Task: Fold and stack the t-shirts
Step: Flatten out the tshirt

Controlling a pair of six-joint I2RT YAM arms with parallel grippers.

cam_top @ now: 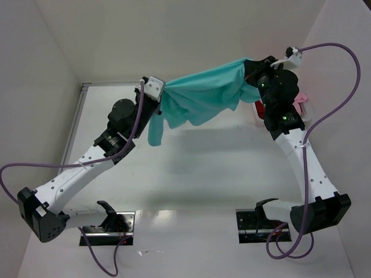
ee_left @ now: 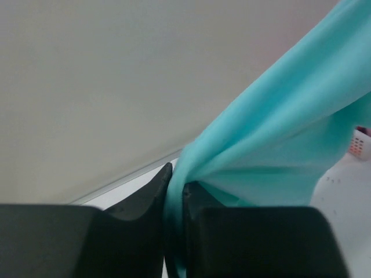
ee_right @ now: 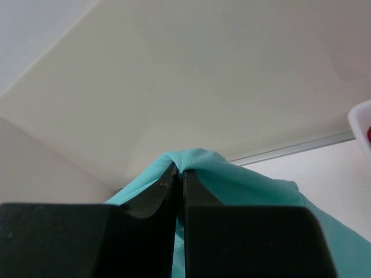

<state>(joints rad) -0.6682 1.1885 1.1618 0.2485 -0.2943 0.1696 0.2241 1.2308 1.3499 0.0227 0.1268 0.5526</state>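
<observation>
Above the far side of the bench (cam_top: pixel 197 174), you had the teal t-shirt (cam_top: pixel 203 95) slung in mid-air between the left pincer (ee_left: pixel 177 180) and the right pincer (ee_right: pixel 179 172), each closed tight on only a thin pinch of cloth, so pulling them wider apart could have slipped one corner free.

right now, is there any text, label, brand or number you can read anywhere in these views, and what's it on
No readable text in any view.
teal t-shirt: plain cloth, no print or tag showing.
left arm and right arm: no lettering visible.
metal base plates: any marks are too small to tell.
white basket: blurred, no label seen.
</observation>
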